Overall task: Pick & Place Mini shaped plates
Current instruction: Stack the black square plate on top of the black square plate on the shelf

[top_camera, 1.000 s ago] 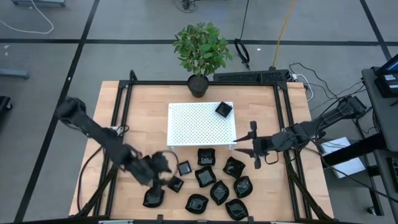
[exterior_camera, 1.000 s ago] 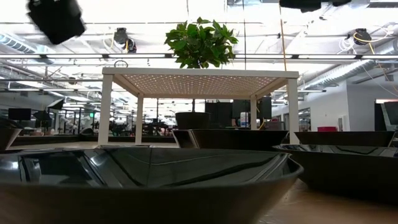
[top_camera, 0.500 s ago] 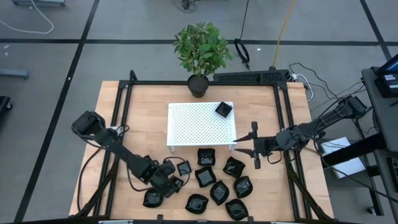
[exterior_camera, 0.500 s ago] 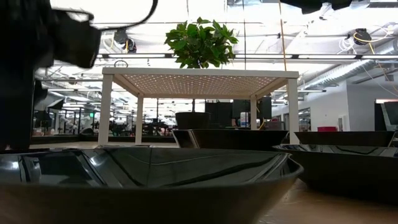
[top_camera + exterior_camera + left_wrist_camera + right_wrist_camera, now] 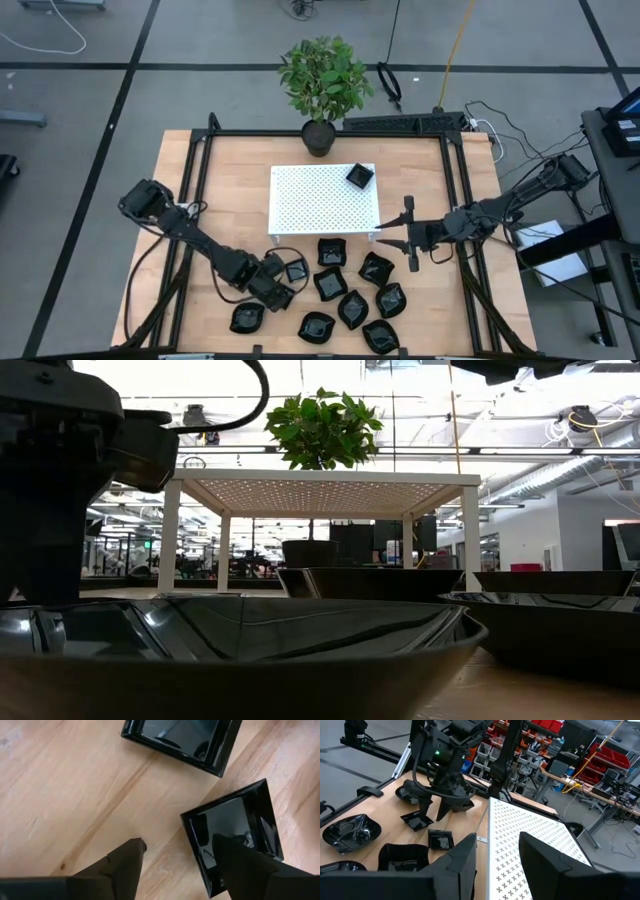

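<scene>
The white perforated rectangular platform [image 5: 323, 200] is standing in the middle of the wooden table [image 5: 225, 190], and I am placing everything relative to it.

Out beyond the platform's left front corner, the left gripper [image 5: 275, 292] is hanging low over the table. In the left wrist view its two dark fingers [image 5: 125, 865] are spread wide apart, and they are standing on either side of one edge of a small glossy black square plate [image 5: 232, 832]. One finger is over the bare wood and the other is over the inside of this plate. I cannot tell whether the fingers are touching it. Another small black square plate [image 5: 182, 740] is lying just beside it on the wood.

In front of the platform, the other glossy black mini plates [image 5: 345, 295], square, leaf-shaped and rounded, are lying close together on the table. One more small black square plate [image 5: 359, 177] is sitting on top of the platform, near its far right corner.

Just off the platform's right front corner, the right gripper [image 5: 408, 234] is waiting above the table. Its fingers [image 5: 462, 855] are open and holding nothing.

Behind the platform, a green potted plant [image 5: 323, 85] is standing at the far edge of the table.
</scene>
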`<action>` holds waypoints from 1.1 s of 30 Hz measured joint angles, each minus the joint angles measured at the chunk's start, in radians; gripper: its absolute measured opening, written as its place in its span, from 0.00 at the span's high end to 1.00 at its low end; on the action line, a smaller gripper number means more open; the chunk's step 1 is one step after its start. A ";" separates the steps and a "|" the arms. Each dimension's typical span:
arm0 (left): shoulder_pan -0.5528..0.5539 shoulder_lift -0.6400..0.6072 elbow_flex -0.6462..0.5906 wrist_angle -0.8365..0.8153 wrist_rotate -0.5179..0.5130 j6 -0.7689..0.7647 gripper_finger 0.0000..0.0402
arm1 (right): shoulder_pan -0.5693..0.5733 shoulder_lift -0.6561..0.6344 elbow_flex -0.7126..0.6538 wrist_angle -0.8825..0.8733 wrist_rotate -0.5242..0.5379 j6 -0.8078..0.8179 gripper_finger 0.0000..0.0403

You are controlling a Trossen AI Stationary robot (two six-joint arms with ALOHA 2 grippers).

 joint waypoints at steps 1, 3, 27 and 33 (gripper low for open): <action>0.000 0.000 0.000 -0.002 0.005 0.000 0.43 | 0.000 0.000 0.000 0.000 0.000 0.000 0.67; 0.001 0.000 0.000 -0.003 0.009 0.000 0.49 | 0.000 0.000 0.000 0.000 0.000 0.000 0.67; 0.003 -0.063 -0.002 0.042 0.060 0.045 0.99 | 0.000 0.000 0.000 -0.002 -0.001 0.001 0.67; -0.020 -0.214 -0.003 0.036 -0.090 0.135 0.99 | 0.000 0.000 0.000 -0.002 0.000 0.001 0.67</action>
